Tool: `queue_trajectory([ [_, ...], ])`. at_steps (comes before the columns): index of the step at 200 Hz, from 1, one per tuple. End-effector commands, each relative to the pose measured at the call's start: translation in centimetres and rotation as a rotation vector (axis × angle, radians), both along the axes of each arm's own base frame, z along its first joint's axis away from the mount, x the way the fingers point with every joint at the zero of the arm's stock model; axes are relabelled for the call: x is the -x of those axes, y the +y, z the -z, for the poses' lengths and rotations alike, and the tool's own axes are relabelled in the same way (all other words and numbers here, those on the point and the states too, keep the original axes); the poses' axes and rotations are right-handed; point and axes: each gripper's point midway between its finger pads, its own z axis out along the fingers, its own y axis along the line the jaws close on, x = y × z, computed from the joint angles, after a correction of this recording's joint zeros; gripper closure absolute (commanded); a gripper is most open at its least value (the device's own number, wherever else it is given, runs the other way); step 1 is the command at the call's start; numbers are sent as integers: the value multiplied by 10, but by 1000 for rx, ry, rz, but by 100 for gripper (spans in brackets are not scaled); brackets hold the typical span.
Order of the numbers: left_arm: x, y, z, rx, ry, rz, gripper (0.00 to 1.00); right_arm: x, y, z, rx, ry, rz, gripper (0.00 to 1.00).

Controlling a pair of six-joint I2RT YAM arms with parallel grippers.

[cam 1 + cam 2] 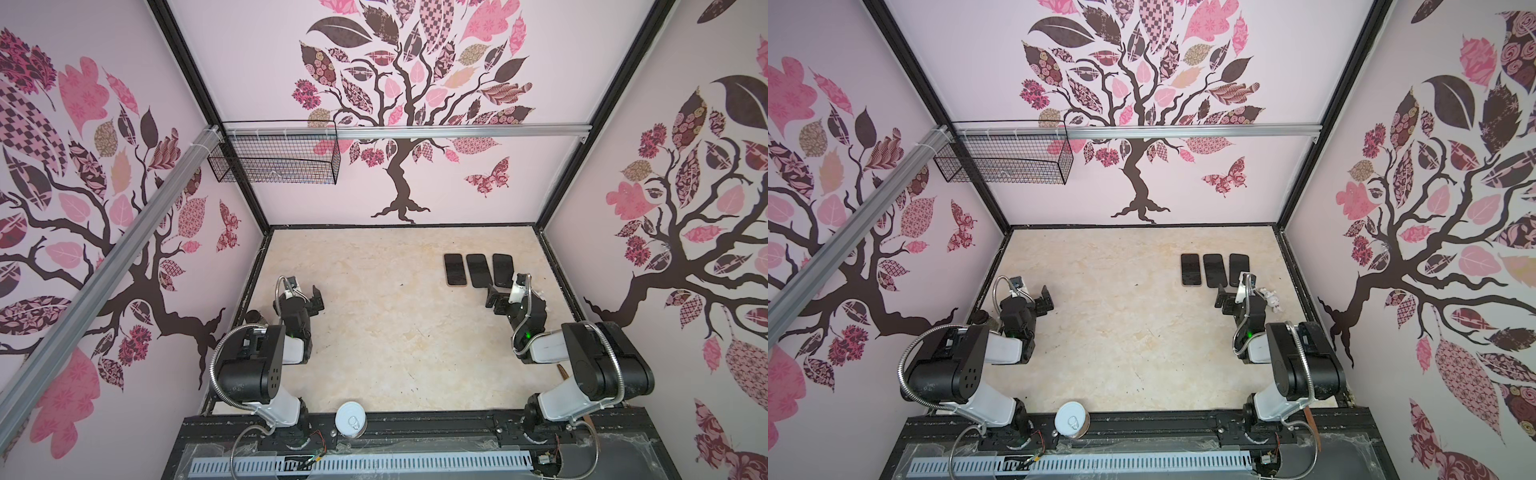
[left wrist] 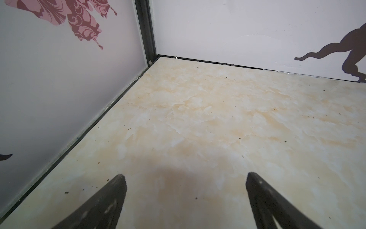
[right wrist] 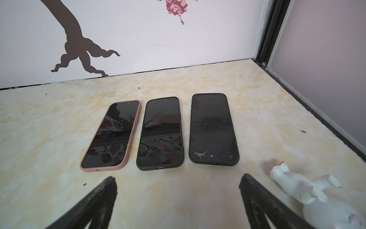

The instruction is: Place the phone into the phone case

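Three dark slabs lie side by side at the table's back right. A phone in a pink case (image 3: pixel 112 134) (image 1: pixel 454 269) is the leftmost of them. In the middle is a phone in a dark case (image 3: pixel 161 132) (image 1: pixel 478 270), its screen glossy. The third is a dark phone case (image 3: pixel 213 128) (image 1: pixel 503 268) with a matte face and white specks; whether it is empty I cannot tell. My right gripper (image 3: pixel 178 178) (image 1: pixel 493 299) hangs open just short of the near ends of the three. My left gripper (image 2: pixel 186 176) (image 1: pixel 316 298) is open over bare table at the left.
A white toy figure (image 3: pixel 305 188) (image 1: pixel 1271 300) lies close beside the right gripper, near the right wall. A white can (image 1: pixel 351 419) stands at the front edge. A wire basket (image 1: pixel 274 158) hangs on the back rail. The left gripper is near the left wall (image 2: pixel 59 99).
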Motion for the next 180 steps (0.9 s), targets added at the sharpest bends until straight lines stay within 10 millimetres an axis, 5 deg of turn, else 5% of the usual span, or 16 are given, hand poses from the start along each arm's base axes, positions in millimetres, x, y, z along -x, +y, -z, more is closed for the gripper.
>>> queue_trajectory([
  [1, -9, -1, -13, -5, -40, 7, 3, -3, 3, -8, 11, -33, -16, 0],
  [180, -8, -2, -14, -8, -47, 9, 3, -4, 2, -7, 13, -30, -15, 0],
])
